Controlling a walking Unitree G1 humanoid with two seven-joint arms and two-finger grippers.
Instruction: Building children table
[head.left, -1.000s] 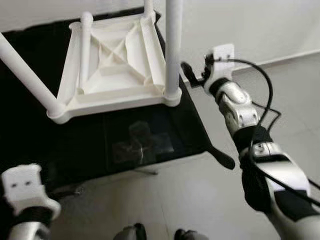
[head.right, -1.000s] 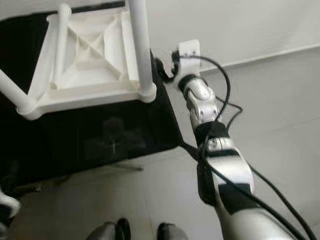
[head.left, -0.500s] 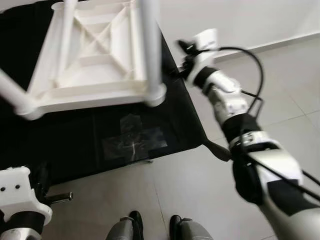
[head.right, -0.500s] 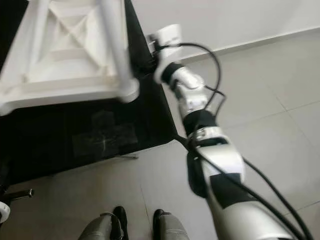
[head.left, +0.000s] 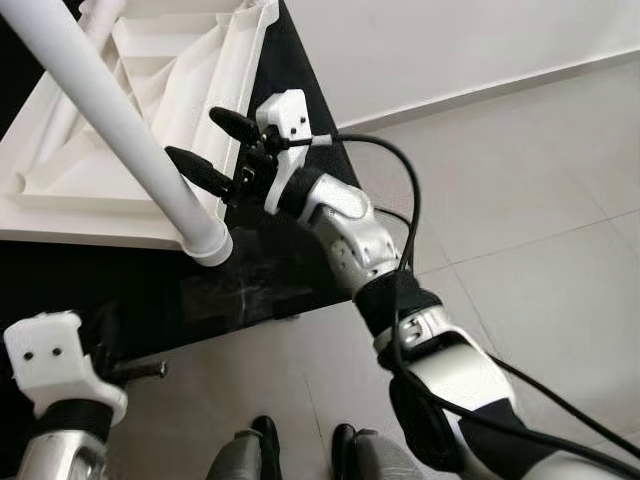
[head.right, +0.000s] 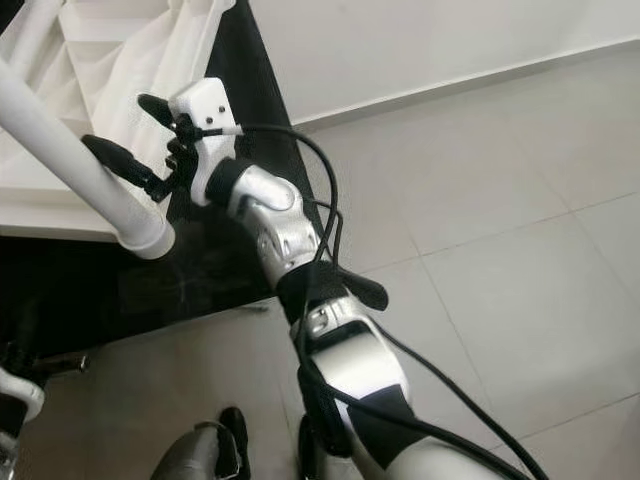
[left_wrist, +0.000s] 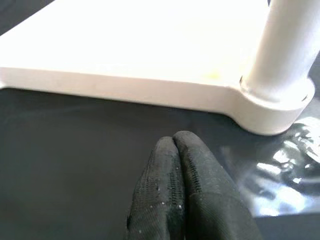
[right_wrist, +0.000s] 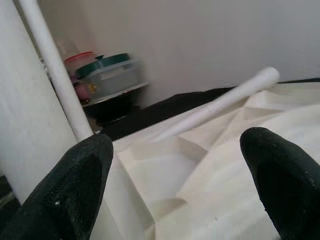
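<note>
A white plastic children's table (head.left: 70, 170) lies upside down on a black surface (head.left: 260, 270), its round legs pointing up. The near-right leg (head.left: 120, 125) rises from the corner socket (head.left: 208, 243). My right gripper (head.left: 195, 137) is open just right of that leg, one finger (head.left: 195, 170) close against it and nothing between the fingers. In the right wrist view the leg (right_wrist: 22, 130) stands beside one fingertip (right_wrist: 75, 195), with the ribbed underside (right_wrist: 200, 165) beyond the gap. My left gripper (left_wrist: 174, 142) is shut and empty, low over the black surface before the table's edge (left_wrist: 125, 85).
Light tiled floor (head.left: 500, 200) lies to the right, with a white wall (head.left: 420, 40) behind it. My own feet (head.left: 262, 440) stand at the black surface's front edge. Stacked containers (right_wrist: 100, 75) sit far behind the table.
The view has shifted. My right gripper has swung left from the black surface's right edge to the near-right leg. The left arm stays low at the front left.
</note>
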